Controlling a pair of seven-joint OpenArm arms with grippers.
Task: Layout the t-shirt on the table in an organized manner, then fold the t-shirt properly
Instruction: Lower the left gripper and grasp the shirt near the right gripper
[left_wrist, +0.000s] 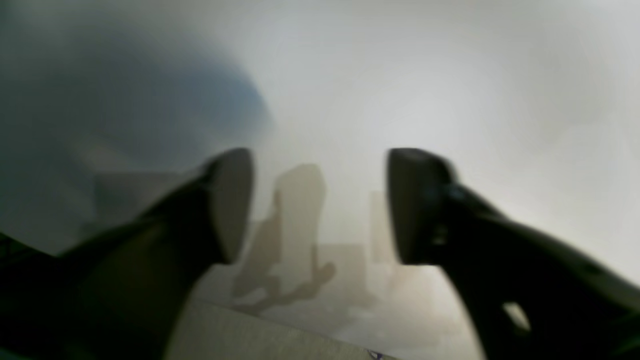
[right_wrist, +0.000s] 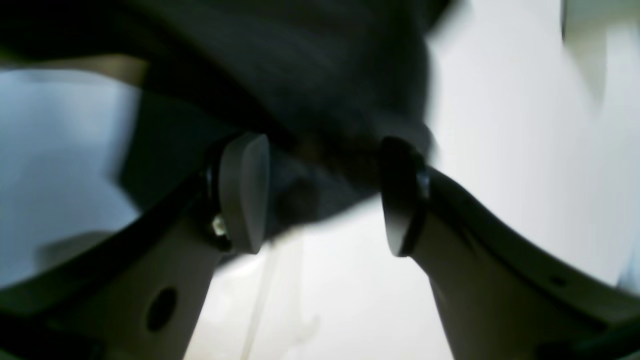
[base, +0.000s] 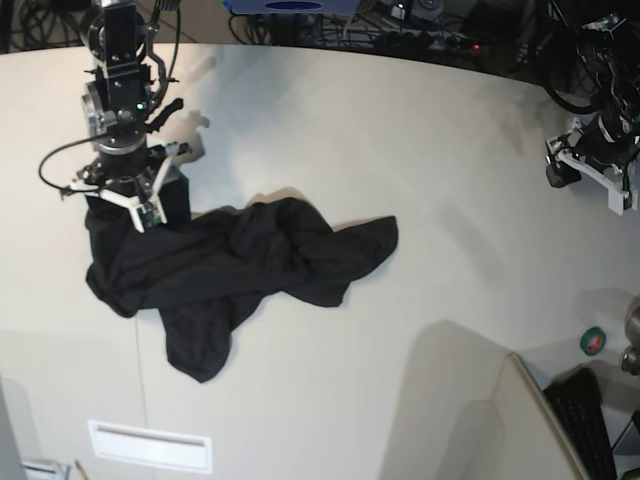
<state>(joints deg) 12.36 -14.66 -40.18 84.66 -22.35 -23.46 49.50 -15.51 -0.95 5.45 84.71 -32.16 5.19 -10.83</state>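
Observation:
The black t-shirt (base: 250, 250) lies crumpled on the off-white table (base: 400, 130), left of centre, with no print showing. My right gripper (base: 130, 205) stands over its far-left corner. In the right wrist view its fingers (right_wrist: 245, 190) are wide apart, and blurred black t-shirt (right_wrist: 300, 75) cloth sits between and beyond them; the cloth does not look pinched. My left gripper (base: 590, 175) hangs at the table's right edge, far from the shirt. The left wrist view shows this left gripper (left_wrist: 320, 200) open and empty over the bare table (left_wrist: 450, 75).
A green tape roll (base: 594, 340) and a keyboard (base: 590, 420) sit at the lower right, beside a grey panel (base: 500, 420). A white label (base: 150, 445) lies near the front edge. Cables (base: 400, 20) run along the back.

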